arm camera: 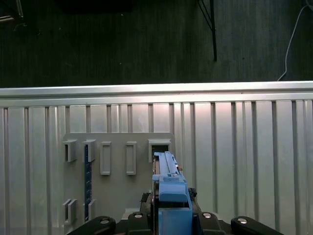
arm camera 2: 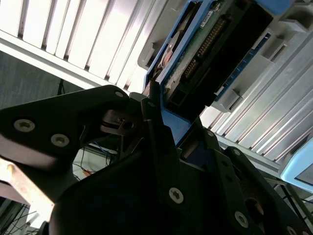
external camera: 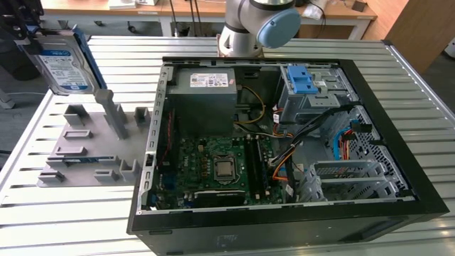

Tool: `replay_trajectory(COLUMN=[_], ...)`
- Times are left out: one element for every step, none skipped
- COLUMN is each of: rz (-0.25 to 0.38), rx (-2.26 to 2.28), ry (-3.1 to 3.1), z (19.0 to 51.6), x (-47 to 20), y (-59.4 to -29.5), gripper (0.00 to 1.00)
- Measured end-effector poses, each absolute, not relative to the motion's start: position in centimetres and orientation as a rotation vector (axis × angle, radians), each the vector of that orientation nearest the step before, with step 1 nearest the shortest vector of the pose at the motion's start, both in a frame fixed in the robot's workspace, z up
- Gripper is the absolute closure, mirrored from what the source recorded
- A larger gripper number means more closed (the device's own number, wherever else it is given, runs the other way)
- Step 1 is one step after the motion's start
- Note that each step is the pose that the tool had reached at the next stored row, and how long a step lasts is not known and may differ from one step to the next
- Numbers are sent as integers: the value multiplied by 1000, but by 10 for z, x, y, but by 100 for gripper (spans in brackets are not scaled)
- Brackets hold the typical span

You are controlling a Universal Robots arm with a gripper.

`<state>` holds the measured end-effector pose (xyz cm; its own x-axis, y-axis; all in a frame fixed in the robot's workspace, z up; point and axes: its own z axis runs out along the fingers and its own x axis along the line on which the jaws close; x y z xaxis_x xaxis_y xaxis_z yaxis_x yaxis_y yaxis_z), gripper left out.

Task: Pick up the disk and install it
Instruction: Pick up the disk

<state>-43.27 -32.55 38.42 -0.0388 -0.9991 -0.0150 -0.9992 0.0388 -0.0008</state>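
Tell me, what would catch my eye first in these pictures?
Probably the open black computer case lying on the slatted metal table, with its green circuit board exposed. Next, at the exterior view's upper left, the gripper holds the disk, silver in a blue frame, upright over a grey rack.

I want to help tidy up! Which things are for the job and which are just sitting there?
For the job: the disk, the claw gripping it, the open computer case.
Just sitting there: the grey rack, the power-supply box, the circuit board.
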Motion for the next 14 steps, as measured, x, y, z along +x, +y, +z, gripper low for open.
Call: replay_trajectory(rz=[15,15,15,15,15,15,15,15,15,15,15,15,16,15], rx=[-2170,-2170,-2170,-2170,-2170,-2170,-2170,-2170,-2170,-2170,-2170,-2170,-2170,-2170], ry=[2256,2256,2256,2256,2256,2256,2256,2256,2256,2256,2256,2256,2256,2256], z=[385,386,386,387,387,388,389,389,390,390,391,392,393,394], x=[-433,-433,-433,-433,-433,-433,-433,-433,-433,-433,-433,-433,-433,-433], y=[-326,-326,-325,-325,-325,-325,-325,-325,-325,-325,-325,-325,-325,-325], gripper=[64,64,64,64,64,64,64,64,64,64,64,64,64,64])
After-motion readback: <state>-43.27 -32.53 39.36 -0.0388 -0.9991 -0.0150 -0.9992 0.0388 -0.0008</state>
